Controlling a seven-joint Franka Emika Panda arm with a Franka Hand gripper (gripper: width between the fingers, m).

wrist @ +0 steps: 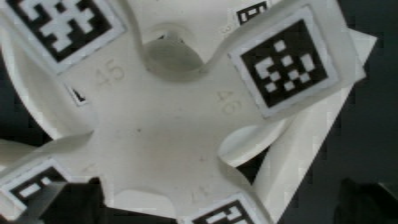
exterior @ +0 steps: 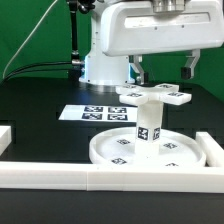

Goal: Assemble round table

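We see the disc lying flat on the black table, inside the white rails. The leg stands upright at the disc's middle, and the foot sits flat across the leg's top. That stack is right under the gripper.

The fingers hang spread wide, one toward each end of the foot and just above it. We see nothing between them and they grip nothing. From the exterior view we cannot tell whether the tips touch the foot's top or stop just short of it. In the wrist view the foot fills nearly the whole picture, white with tagged arms spreading out. There we cannot make out the fingers.

A rail runs along the near edge, close to the disc's rim. Another rail stands just beside the disc on the exterior view's right. A short piece shows at the left edge, well apart from the disc. The marker board lies behind the disc toward the exterior view's left, with bare table between them.
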